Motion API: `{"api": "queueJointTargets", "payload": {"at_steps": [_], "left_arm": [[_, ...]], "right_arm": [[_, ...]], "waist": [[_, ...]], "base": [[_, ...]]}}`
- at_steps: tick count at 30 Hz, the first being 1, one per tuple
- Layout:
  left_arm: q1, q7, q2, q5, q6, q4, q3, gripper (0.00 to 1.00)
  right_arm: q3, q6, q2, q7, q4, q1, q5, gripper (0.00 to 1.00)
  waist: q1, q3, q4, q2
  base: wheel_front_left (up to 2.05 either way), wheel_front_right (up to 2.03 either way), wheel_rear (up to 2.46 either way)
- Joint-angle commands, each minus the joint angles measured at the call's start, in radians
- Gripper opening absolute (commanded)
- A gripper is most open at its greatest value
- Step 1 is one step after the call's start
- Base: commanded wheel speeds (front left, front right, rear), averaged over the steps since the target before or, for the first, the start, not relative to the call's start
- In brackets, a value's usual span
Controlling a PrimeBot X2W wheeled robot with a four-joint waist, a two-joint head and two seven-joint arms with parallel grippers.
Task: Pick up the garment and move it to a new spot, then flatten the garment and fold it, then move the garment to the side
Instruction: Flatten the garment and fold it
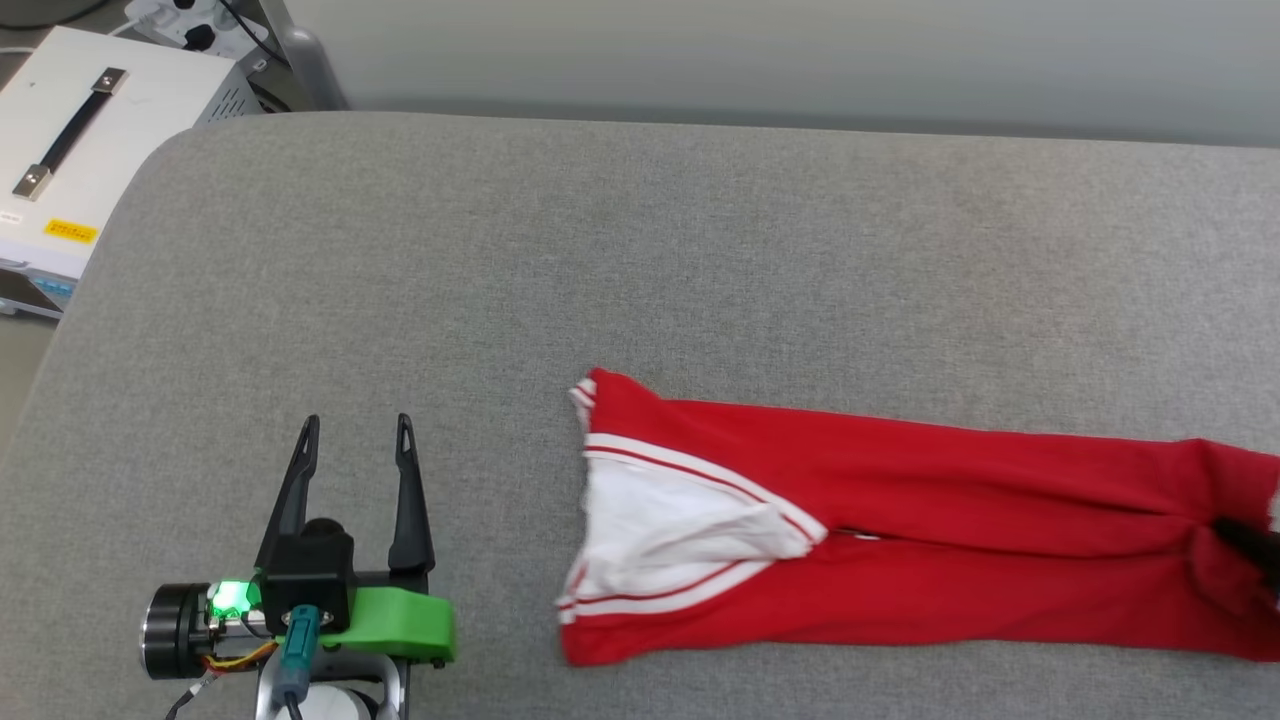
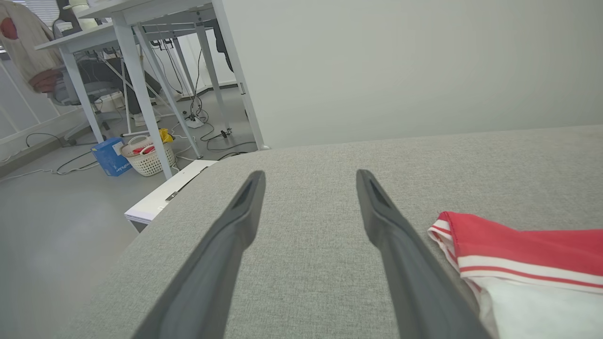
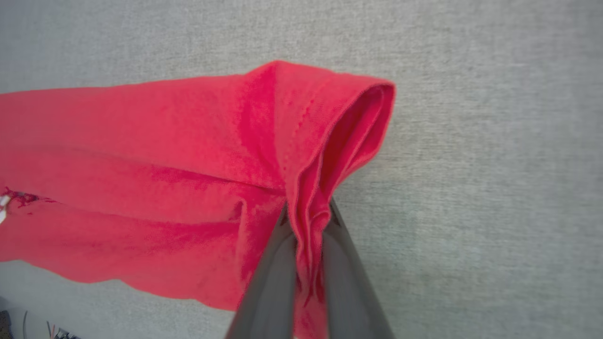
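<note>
Head view: garment (image 1: pixel 900 520) lies in a long folded strip on grey table (image 1: pixel 600 250), right of centre; left gripper (image 1: pixel 358 422) spread wide, empty; white case (image 1: pixel 90 130) off the far-left corner, no obstruction.
Left wrist view: garment just beside one finger.
Right wrist view: right gripper (image 3: pixel 308 212) clamped on bunched hem; best carried low, keeping layers stacked.

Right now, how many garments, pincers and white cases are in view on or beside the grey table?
Garments: 1, the red garment
Pincers: 2, the left pincer, open, and the right pincer, shut on the garment
White cases: 1, the white case with a black handle
Total: 4
</note>
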Motion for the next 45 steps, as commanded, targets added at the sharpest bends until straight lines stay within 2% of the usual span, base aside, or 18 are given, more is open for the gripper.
{"api": "queueJointTargets", "payload": {"at_steps": [1, 4, 8, 12, 18, 23, 27, 37, 45], "left_arm": [[0.021, -0.006, -0.008, 0.012, -0.01, 0.004, 0.01, 1.0], [0.03, -0.006, -0.017, 0.028, -0.029, 0.009, 0.025, 1.0], [0.041, -0.006, -0.03, 0.043, -0.051, 0.018, 0.04, 1.0], [0.051, -0.006, -0.043, 0.053, -0.07, 0.022, 0.055, 1.0], [0.059, -0.006, -0.061, 0.069, -0.093, 0.018, 0.073, 1.0], [0.047, -0.006, -0.077, 0.084, -0.108, 0.014, 0.08, 1.0], [0.033, -0.006, -0.087, 0.094, -0.118, 0.01, 0.085, 1.0], [-0.011, -0.006, -0.113, 0.111, -0.134, 0.009, 0.095, 1.0], [-0.035, -0.006, -0.128, 0.12, -0.141, 0.011, 0.1, 1.0]], "right_arm": [[-0.011, -0.001, -0.024, -0.009, 0.02, -0.001, -0.011, 0.0], [-0.014, -0.001, -0.055, -0.009, 0.053, -0.003, -0.034, 0.0], [-0.002, -0.001, -0.05, 0.035, 0.012, 0.014, -0.005, 0.0], [-0.001, -0.001, -0.047, 0.043, -0.085, 0.022, 0.016, 0.0], [0.027, -0.001, -0.033, 0.107, -0.321, 0.02, 0.041, 0.0], [0.076, -0.001, 0.009, 0.173, -0.458, -0.027, 0.012, 0.0], [0.139, -0.001, 0.064, 0.219, -0.511, -0.1, -0.038, 0.0], [0.359, -0.001, 0.23, 0.263, -0.474, -0.329, -0.157, 0.0], [0.527, -0.001, 0.349, 0.179, -0.338, -0.486, -0.221, 0.0]], "waist": [[0.0, -0.009, 0.0, -0.0001], [0.0, -0.02, 0.002, -0.0001], [0.0, -0.034, 0.004, -0.0001], [0.0, -0.044, 0.003, -0.0001], [0.0, -0.036, -0.002, -0.0001], [0.0, -0.011, 0.0, -0.0001], [0.0, 0.014, 0.004, -0.0001], [0.0, 0.087, 0.019, -0.0001], [0.0, 0.122, 0.028, -0.0001]], "base": [[0.0, 0.0, 0.0], [0.0, 0.0, 0.0], [0.0, 0.0, 0.0], [0.0, 0.0, 0.0], [0.0, 0.0, 0.0], [0.0, 0.0, 0.0], [0.0, 0.0, 0.0], [0.0, 0.0, 0.0], [0.0, 0.0, 0.0]]}}
